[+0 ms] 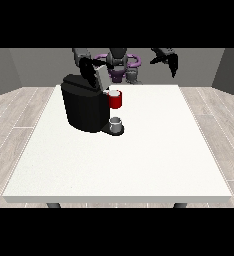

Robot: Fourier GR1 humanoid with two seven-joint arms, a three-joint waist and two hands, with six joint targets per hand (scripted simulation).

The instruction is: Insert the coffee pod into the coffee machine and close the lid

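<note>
A large white bench (139, 165) fills most of the room, its square top running from near the viewer back toward the far wall. Two dark legs show under its near edge, one toward each corner. A small grey cup (116, 124) stands on the coffee machine's tray, near the middle of the bench's width and toward the far half. The floor (216, 135) on both sides is pale wood-look planks with thin light seams. Plain grey walls (11, 70) close the room behind.
</note>
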